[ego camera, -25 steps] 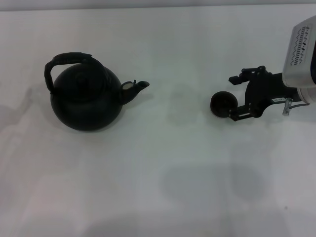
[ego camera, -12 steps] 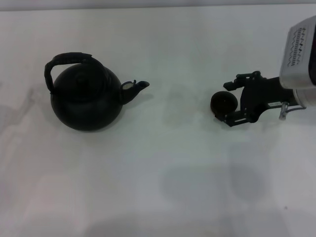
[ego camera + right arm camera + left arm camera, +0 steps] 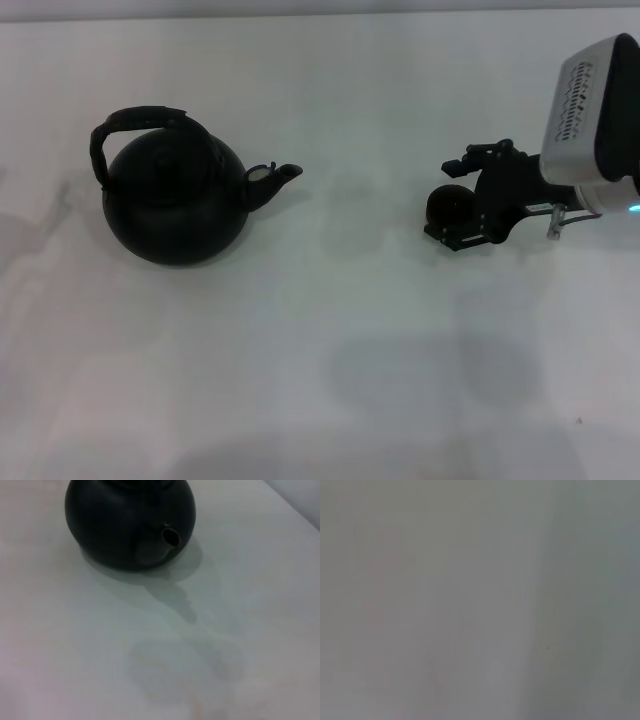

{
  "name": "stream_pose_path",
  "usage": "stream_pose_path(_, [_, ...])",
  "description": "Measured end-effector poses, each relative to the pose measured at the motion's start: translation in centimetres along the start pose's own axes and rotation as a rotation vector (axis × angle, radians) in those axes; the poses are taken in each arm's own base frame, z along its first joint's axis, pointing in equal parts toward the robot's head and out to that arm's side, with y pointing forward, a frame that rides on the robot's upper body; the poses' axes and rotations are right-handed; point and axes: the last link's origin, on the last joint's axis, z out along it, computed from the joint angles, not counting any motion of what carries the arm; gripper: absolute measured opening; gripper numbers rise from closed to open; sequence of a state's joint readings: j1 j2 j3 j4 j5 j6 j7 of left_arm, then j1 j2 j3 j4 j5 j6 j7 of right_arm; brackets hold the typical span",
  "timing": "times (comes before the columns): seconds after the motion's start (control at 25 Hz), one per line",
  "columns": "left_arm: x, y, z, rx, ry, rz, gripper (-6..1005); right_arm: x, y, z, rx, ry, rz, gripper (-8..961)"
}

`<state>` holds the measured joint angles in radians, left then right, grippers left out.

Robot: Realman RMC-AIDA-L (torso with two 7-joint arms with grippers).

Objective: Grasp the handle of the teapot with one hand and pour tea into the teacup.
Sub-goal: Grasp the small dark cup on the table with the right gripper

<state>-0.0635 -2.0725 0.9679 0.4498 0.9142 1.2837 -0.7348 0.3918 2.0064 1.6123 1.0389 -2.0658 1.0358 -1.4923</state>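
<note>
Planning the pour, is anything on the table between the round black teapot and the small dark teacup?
Nothing visible: bare white table lies between the round matte-black teapot and the small dark teacup, which the right gripper flanks.

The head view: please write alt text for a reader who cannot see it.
A round black teapot with an arched handle stands on the left of a white table, its spout pointing right. On the right, the right gripper brackets a small dark teacup. The left gripper is not visible.
</note>
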Motion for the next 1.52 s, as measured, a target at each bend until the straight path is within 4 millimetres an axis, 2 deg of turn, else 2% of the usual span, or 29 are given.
stream_pose_path(1.52, [0.3,-0.2,0.5,-0.002,0.007,0.013,875,1.1,-0.2,0.9,0.001,0.062,0.004,858])
